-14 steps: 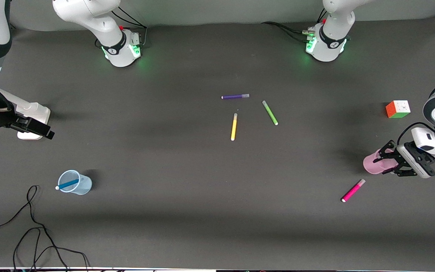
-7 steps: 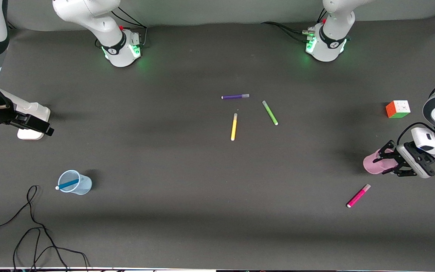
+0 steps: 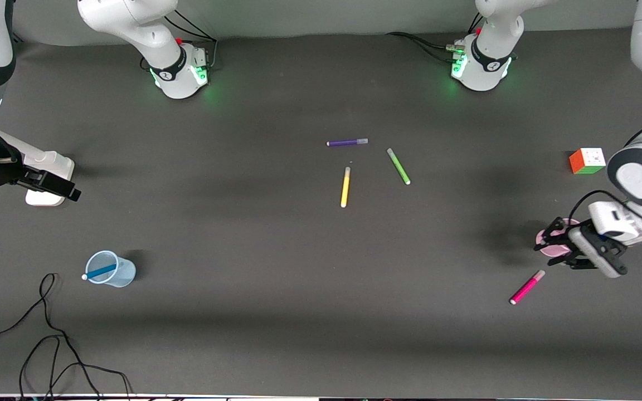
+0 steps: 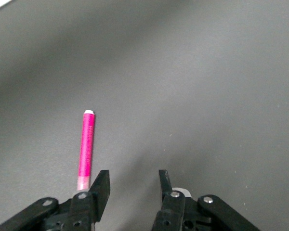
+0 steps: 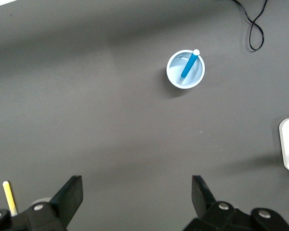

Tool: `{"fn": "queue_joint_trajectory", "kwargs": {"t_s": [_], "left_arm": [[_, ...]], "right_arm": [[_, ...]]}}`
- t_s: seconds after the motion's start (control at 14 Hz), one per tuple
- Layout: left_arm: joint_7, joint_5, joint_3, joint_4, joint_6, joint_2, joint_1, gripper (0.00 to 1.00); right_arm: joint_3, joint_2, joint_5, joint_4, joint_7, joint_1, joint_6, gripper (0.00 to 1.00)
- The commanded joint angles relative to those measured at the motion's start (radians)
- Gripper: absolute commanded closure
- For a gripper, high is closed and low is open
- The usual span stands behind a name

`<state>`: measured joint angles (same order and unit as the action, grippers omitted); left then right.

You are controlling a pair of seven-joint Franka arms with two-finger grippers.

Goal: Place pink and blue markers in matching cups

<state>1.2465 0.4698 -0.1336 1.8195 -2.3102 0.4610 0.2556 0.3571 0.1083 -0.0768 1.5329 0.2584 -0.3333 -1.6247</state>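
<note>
The pink marker (image 3: 527, 287) (image 4: 86, 149) lies flat on the table at the left arm's end. It is nearer the front camera than the pink cup (image 3: 545, 248). My left gripper (image 3: 555, 245) (image 4: 134, 175) hangs over that cup and covers much of it. It is open, with only bare table between its fingers, and the marker's pale cap is just past one fingertip. At the right arm's end the blue marker (image 3: 100, 272) (image 5: 189, 63) leans inside the pale blue cup (image 3: 117, 274) (image 5: 173, 72). My right gripper (image 3: 70, 194) (image 5: 137, 185) waits wide open and empty.
A purple pen (image 3: 347, 142), a green pen (image 3: 398, 166) and a yellow pen (image 3: 345, 187) lie mid-table. A multicoloured cube (image 3: 587, 161) sits farther from the front camera than the pink cup. A white block (image 3: 48, 167) lies under the right gripper. A black cable (image 3: 48, 334) loops near the front edge.
The left gripper has shifted over the pink cup toward the pink marker, hiding more of the cup. The pink marker rolled slightly toward the front camera. The right arm has barely moved.
</note>
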Motion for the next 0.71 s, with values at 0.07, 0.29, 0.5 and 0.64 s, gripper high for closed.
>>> {"fn": "queue_joint_trajectory", "kwargs": {"t_s": [0.07, 0.29, 0.5, 0.64], "left_arm": [[-0.337, -0.188, 0.014, -0.198, 0.105, 0.117, -0.07, 0.52], [-0.591, -0.4, 0.014, -0.29, 0.149, 0.18, -0.102, 0.54], [-0.647, -0.491, 0.017, -0.328, 0.135, 0.26, -0.127, 0.56], [-0.641, -0.5, 0.017, -0.365, 0.127, 0.295, -0.127, 0.56]], "right_arm": [[0.006, -0.004, 0.0, 0.004, -0.021, -0.004, -0.004, 0.0], [0.009, -0.002, 0.0, 0.007, -0.021, 0.0, -0.004, 0.0], [0.008, -0.002, -0.001, 0.007, -0.019, -0.006, -0.004, 0.0], [0.008, -0.002, 0.0, 0.006, -0.019, -0.004, -0.004, 0.0]]}}
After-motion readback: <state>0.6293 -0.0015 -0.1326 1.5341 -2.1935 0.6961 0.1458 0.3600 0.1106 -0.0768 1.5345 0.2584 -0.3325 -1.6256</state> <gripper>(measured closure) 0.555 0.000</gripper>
